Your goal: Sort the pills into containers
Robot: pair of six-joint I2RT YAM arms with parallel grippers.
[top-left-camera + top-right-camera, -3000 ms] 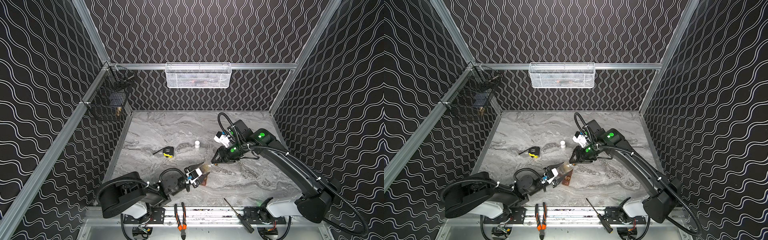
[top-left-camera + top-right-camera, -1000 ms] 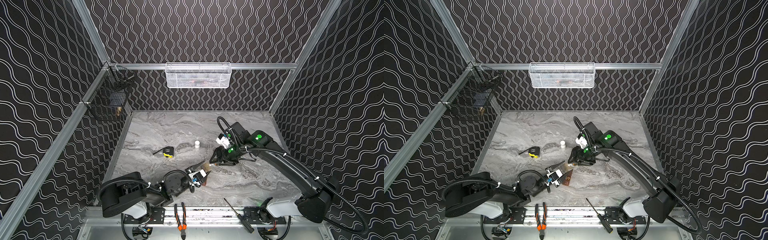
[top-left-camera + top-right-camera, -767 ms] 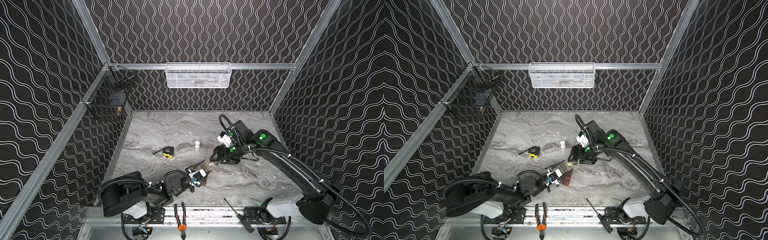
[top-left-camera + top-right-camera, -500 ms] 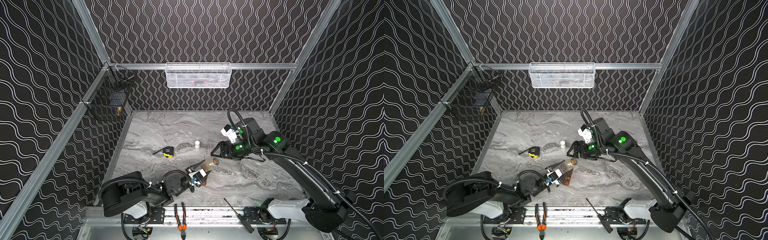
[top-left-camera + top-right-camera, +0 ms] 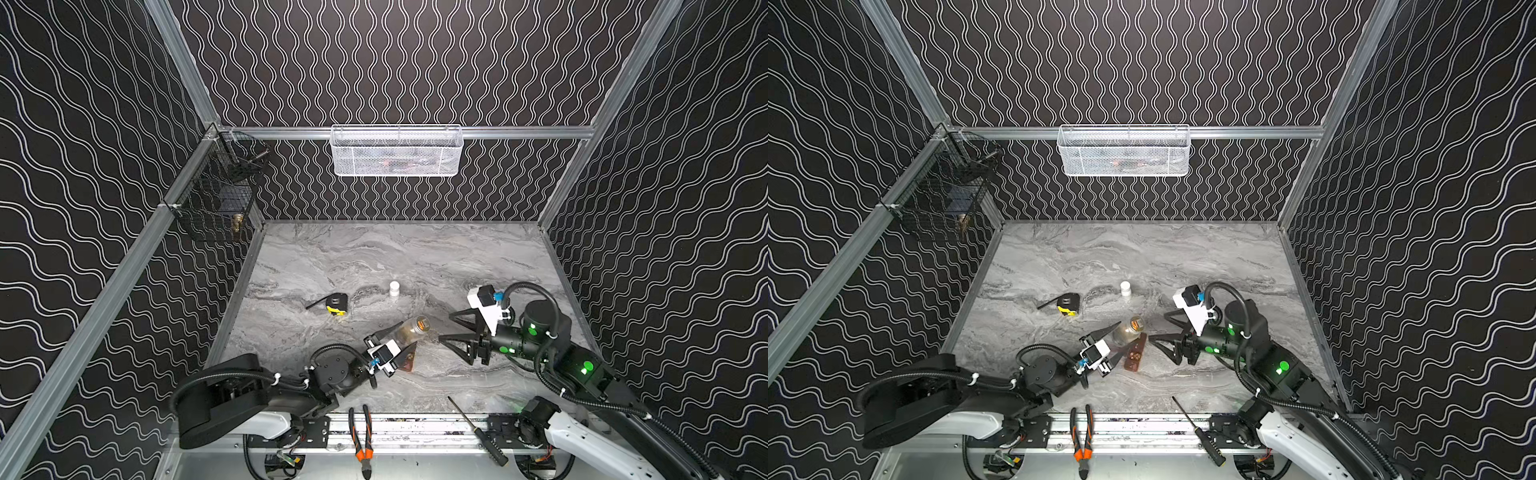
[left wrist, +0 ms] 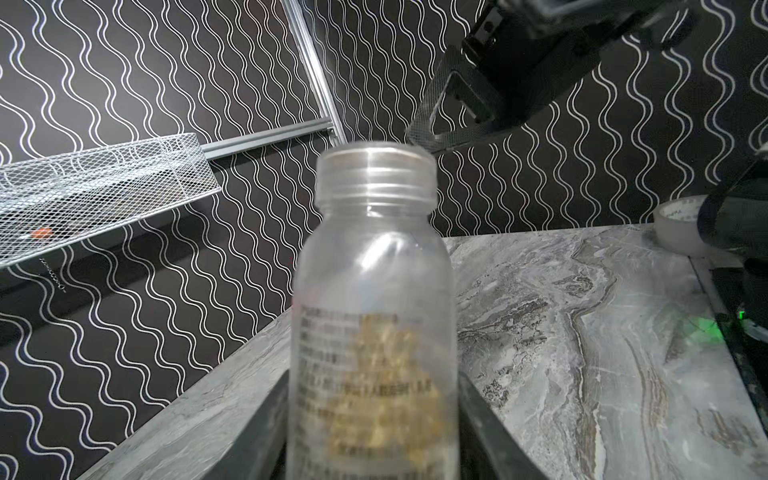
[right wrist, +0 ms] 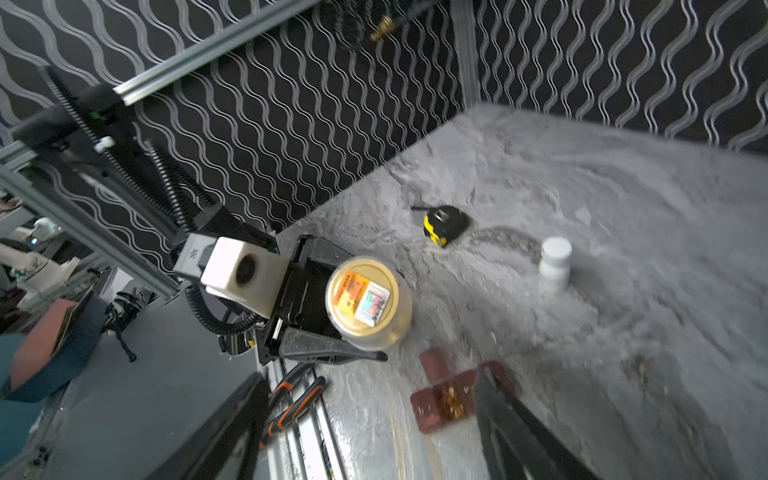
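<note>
Left gripper point(image 5: 1120, 338) is clamped on the clear plastic pill bottle point(image 5: 1130, 328). It is just beside the dark reddish-brown four-compartment container strip point(image 5: 1136, 353), which lies on the grey marble table point(image 5: 1183, 257). Right gripper point(image 5: 1158, 327) stands apart and empty. One compartment holds amber pills point(image 7: 451, 401). Sorting is judged incomplete.

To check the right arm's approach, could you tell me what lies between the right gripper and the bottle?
Nothing: in both top views only bare tabletop shows between the right gripper and the bottle; the containers lie just beside that stretch.

The right gripper point(image 5: 445, 328) has been opened and drawn back toward three o'clock, well clear of the bottle point(image 5: 409, 330).
</note>
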